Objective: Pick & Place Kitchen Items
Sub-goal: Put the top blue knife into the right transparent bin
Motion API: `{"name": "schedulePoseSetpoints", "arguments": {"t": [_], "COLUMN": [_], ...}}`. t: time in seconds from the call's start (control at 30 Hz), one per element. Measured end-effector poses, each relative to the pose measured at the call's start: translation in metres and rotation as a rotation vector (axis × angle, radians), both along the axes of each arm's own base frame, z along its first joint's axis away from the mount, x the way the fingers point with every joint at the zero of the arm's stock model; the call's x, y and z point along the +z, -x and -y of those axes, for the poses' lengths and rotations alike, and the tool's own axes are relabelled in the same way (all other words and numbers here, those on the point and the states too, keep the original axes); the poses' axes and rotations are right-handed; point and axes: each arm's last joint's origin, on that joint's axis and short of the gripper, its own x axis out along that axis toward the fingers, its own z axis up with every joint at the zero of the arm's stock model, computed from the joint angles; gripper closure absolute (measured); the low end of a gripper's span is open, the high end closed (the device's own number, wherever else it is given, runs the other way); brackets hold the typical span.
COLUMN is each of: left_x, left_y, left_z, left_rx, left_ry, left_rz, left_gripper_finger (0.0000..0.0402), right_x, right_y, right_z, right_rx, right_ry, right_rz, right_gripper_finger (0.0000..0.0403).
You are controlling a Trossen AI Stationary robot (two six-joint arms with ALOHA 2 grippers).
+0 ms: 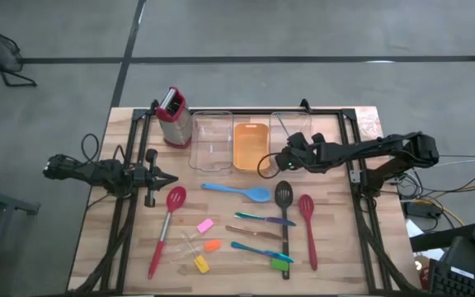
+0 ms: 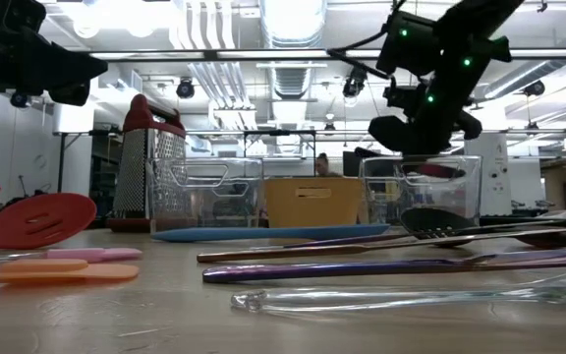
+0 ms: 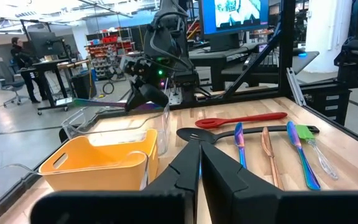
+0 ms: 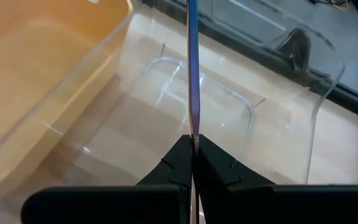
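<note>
— Right gripper [image 1: 292, 147], what was it doing?
— Its arm reached in from the right edge of the high view, stretched level toward the centre, and the fingers were clamped on a thin piece of cutlery [image 4: 192, 68]. That piece hung over the clear bin [image 1: 291, 132] at the upper middle, just right of the orange tray [image 1: 250, 145].

— And the left gripper [image 1: 171, 179]?
— That arm lay along the left edge of the table [image 1: 345, 247], pointing right, fingers pressed together and empty, just above the red slotted spoon [image 1: 166, 224].

— Where were the other items?
— Spread across the lower centre: a blue spoon [image 1: 239, 191], a black slotted spoon [image 1: 284, 221], a red spoon [image 1: 308, 226], teal-handled cutlery [image 1: 254, 249], and small pink [image 1: 205, 225], orange [image 1: 212, 245] and yellow [image 1: 201, 265] pieces.

— Did any view add something?
— The right wrist view showed the blade pinched between the fingertips, with the bin's floor under it. The low view showed the gripper close to the bin's rim. The left wrist view showed a person [image 3: 18, 51] in the room's upper left.
</note>
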Motion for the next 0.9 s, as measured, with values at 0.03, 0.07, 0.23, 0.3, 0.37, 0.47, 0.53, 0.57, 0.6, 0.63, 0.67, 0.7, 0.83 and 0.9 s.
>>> {"name": "schedulePoseSetpoints", "arguments": {"t": [0.03,0.07,0.23,0.3,0.37,0.47,0.53,0.57,0.6,0.63,0.67,0.7,0.83,0.9], "left_x": [0.0,0.0,0.0,0.0,0.0,0.0,0.0,0.0,0.0,0.0,0.0,0.0,0.0,0.0], "left_y": [0.0,0.0,0.0,0.0,0.0,0.0,0.0,0.0,0.0,0.0,0.0,0.0,0.0,0.0], "left_z": [0.0,0.0,0.0,0.0,0.0,0.0,0.0,0.0,0.0,0.0,0.0,0.0,0.0,0.0], "left_rx": [0.0,0.0,0.0,0.0,0.0,0.0,0.0,0.0,0.0,0.0,0.0,0.0,0.0,0.0], "left_ry": [0.0,0.0,0.0,0.0,0.0,0.0,0.0,0.0,0.0,0.0,0.0,0.0,0.0,0.0], "left_rz": [0.0,0.0,0.0,0.0,0.0,0.0,0.0,0.0,0.0,-0.001,0.0,0.0,0.0,0.0], "left_gripper_finger": [0.038,0.0381,0.0383,0.0382,0.0381,0.0381,0.0382,0.0383,0.0383,0.0383,0.0383,0.0382,0.038,0.0381], "right_x": [-0.002,-0.004,-0.007,-0.007,-0.008,-0.008,-0.009,-0.01,-0.011,-0.013,-0.015,-0.017,-0.026,-0.028], "right_y": [0.001,0.002,0.003,0.003,0.003,0.003,0.003,0.002,0.002,0.001,0.001,0.0,0.0,0.0], "right_z": [0.0,0.0,0.0,0.0,0.001,0.001,0.0,0.001,0.001,0.001,0.001,0.002,0.005,0.007], "right_rx": [-0.001,-0.002,-0.003,-0.001,0.001,0.003,0.004,0.005,0.005,0.007,0.008,0.01,0.0,-0.007], "right_ry": [0.0,-0.001,0.0,-0.003,-0.01,-0.011,-0.014,-0.016,-0.016,-0.022,-0.032,-0.039,-0.05,-0.052], "right_rz": [-0.003,0.0,0.007,0.013,0.016,0.017,0.019,0.021,0.026,0.032,0.035,0.036,0.007,-0.001], "right_gripper_finger": [0.0394,0.0394,0.0394,0.0394,0.0394,0.0391,0.0392,0.0392,0.0393,0.0393,0.0393,0.0393,0.0387,0.0385]}}
